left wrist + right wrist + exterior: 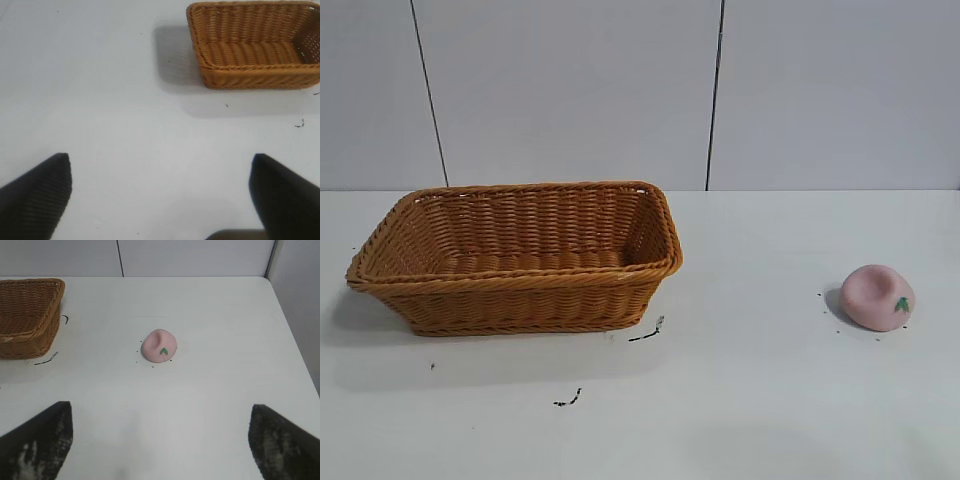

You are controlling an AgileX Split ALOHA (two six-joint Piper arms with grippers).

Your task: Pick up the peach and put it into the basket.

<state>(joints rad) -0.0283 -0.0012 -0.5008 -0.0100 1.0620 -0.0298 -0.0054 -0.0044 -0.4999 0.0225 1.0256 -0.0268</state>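
Observation:
The pale pink peach (877, 296) with a small green leaf mark lies on the white table at the right; it also shows in the right wrist view as peach (159, 345). The orange-brown wicker basket (520, 290) stands at the left, and nothing shows inside it. Neither arm shows in the exterior view. My right gripper (161, 410) is open, well short of the peach, with only bare table between its fingers. My left gripper (161, 160) is also open over bare table, some way from the basket (255, 75).
Small black marks (645, 334) dot the white table (740, 400) near the basket and around the peach. A grey panelled wall (620, 90) runs behind the table. In the right wrist view the table edge (292, 335) lies beyond the peach.

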